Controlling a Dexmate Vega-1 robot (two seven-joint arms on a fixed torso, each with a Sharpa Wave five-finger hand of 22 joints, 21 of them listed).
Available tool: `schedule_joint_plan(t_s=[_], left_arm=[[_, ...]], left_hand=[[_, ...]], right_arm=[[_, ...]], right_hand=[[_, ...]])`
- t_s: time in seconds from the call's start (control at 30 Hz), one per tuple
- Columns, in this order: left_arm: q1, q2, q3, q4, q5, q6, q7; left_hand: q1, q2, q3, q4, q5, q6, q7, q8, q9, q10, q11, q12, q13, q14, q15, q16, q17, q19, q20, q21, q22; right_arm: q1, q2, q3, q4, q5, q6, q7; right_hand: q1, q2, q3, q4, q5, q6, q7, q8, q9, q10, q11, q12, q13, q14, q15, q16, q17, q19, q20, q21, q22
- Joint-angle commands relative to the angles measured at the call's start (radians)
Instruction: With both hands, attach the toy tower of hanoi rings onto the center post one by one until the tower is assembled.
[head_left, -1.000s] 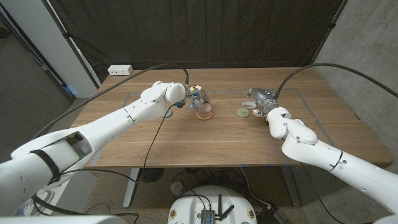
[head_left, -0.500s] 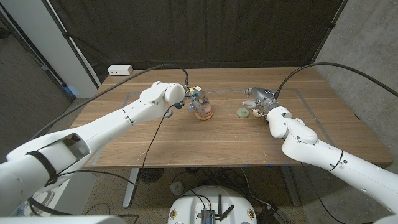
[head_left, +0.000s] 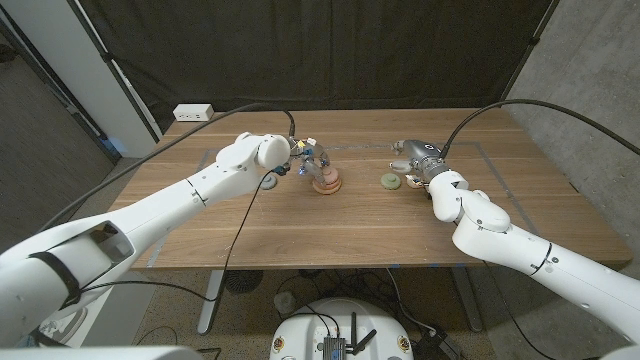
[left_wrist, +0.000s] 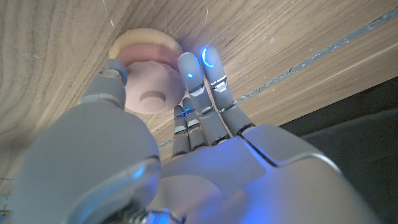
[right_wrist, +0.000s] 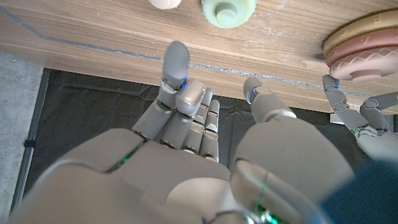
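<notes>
Now left hand (head_left: 304, 158) open beside tower (head_left: 327, 180)

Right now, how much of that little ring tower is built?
Partly. A few rings already sit stacked on the tower, and the left hand is beside it, holding nothing. A green piece and a pale one still lie loose near the right hand.

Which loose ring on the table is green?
The pale green ring, lying on the wooden table just beside the right hand. The other loose piece by it is cream-pink, and the pink rings are already stacked.
</notes>
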Motion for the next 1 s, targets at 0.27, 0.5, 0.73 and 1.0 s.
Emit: schedule_joint_plan(t_s=[0.27,0.5,0.73,1.0], left_arm=[[0.099,0.08,-0.083,-0.097,-0.029,0.059,0.088],[0.162,0.118,-0.125,-0.153,-0.033,0.104,0.15],[0.221,0.148,-0.168,-0.192,-0.058,0.132,0.21],[0.286,0.162,-0.213,-0.219,-0.087,0.158,0.306]], left_hand=[[-0.005,0.004,-0.003,-0.004,-0.003,0.021,-0.004,0.016,0.0,0.021,-0.007,0.011,0.0,-0.002,-0.1,0.003,0.004,0.007,-0.145,0.004,0.0],[-0.005,0.007,-0.001,-0.006,-0.004,0.024,-0.005,0.017,-0.002,0.025,-0.006,0.011,-0.002,0.001,-0.1,0.004,0.005,0.012,-0.145,0.007,0.0],[-0.003,0.01,0.001,-0.009,-0.004,0.037,-0.007,0.023,-0.003,0.043,-0.015,0.017,-0.004,0.004,-0.1,0.006,0.006,0.015,-0.145,0.012,0.004],[0.0,0.015,0.004,-0.011,-0.004,0.05,-0.01,0.027,-0.004,0.054,-0.016,0.019,-0.005,0.012,-0.1,0.01,0.009,0.025,-0.145,0.015,0.003]], right_arm=[[0.015,0.001,-0.009,-0.003,-0.019,0.002,0.019],[0.022,0.004,-0.011,0.002,-0.025,0.011,0.026],[0.033,0.013,-0.011,0.024,-0.023,0.031,0.031],[0.026,0.015,0.007,0.04,-0.012,0.048,0.015]], right_hand=[[-0.008,-0.001,0.006,-0.001,0.006,0.007,-0.001,-0.001,0.005,0.006,-0.001,0.001,0.003,0.008,-0.061,0.005,0.002,0.003,-0.056,0.002,0.001],[-0.008,-0.002,0.007,-0.001,0.007,0.006,-0.001,-0.001,0.006,0.004,-0.002,-0.001,0.003,0.007,-0.061,0.005,0.002,0.004,-0.056,0.003,0.002],[-0.009,-0.002,0.007,-0.001,0.007,0.007,-0.003,-0.001,0.007,0.001,0.0,-0.002,0.002,0.007,-0.061,0.005,0.002,0.002,-0.056,0.001,0.0],[-0.009,-0.003,0.007,-0.002,0.007,0.009,-0.004,0.0,0.008,-0.001,0.0,-0.004,0.001,0.008,-0.061,0.005,0.002,0.003,-0.056,0.002,0.001]])
